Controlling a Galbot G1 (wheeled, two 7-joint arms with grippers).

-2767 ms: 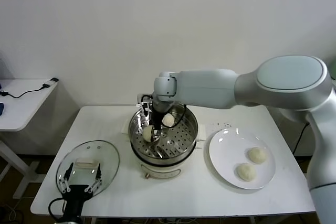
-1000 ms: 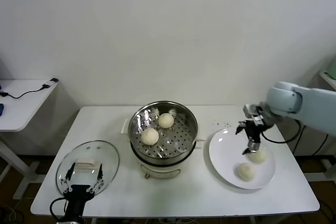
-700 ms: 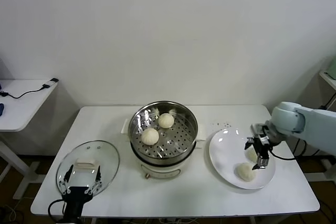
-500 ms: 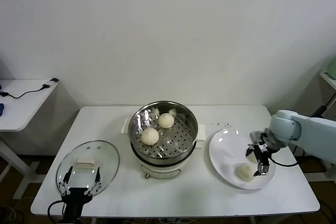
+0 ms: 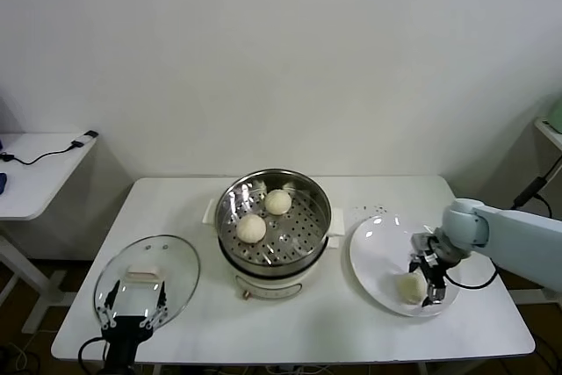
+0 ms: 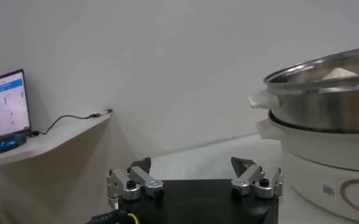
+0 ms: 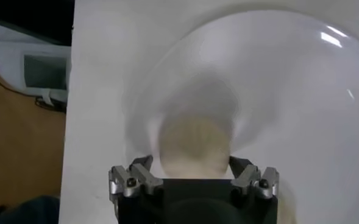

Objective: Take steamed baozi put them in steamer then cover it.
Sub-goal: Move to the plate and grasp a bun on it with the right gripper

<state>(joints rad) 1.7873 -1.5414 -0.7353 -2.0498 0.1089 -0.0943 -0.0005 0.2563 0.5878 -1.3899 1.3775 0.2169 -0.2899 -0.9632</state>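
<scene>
Right hand [image 5: 428, 280] has dropped onto plate [image 5: 378, 252] w/ fingers straddling a baozi [image 7: 194, 149], closing; left hand [image 5: 132, 318] parked, fingers apart.

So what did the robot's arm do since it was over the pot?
The right gripper left the pot, swung over to the plate and dropped around a bun there. Two buns stay in the pot; lid and left gripper haven't moved.
</scene>
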